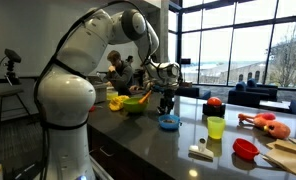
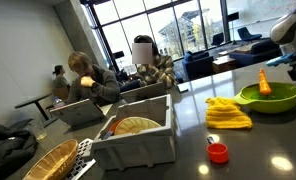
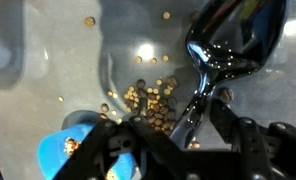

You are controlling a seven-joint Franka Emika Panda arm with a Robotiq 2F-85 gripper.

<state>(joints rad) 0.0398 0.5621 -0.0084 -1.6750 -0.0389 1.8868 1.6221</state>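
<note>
Looking over the dark grey counter (image 1: 178, 140), I see the black two-fingered gripper (image 3: 176, 132) partway open around the thin handle of a shiny metal spoon (image 3: 228, 45). The spoon's bowl reaches out ahead of the fingers and rests on the surface. Beside it lies a scatter of small brown round pieces (image 3: 148, 98), thickest right beside the handle, with a few strays well apart. A bright blue round bowl (image 3: 73, 150) sits just beside the pile, at the gripper's side. In an exterior view the same bowl (image 1: 169, 122) stands just in front of the gripper (image 1: 167, 97). I cannot tell whether the spoon carries anything.

To my eye the work is with the spoon among those loose pieces, and doing it well calls for a flat, low approach. The spoon's lip should touch the counter before any sliding, since the pieces look ready to roll away. The handle is slim and slick, so it may twist in the pinch; slow, straight strokes would spare it. The blue rim is close enough to be knocked, so it wants minding. The green bowl (image 1: 135, 103) with an orange piece in it and the yellow cloth (image 1: 116, 102) sit side by side
</note>
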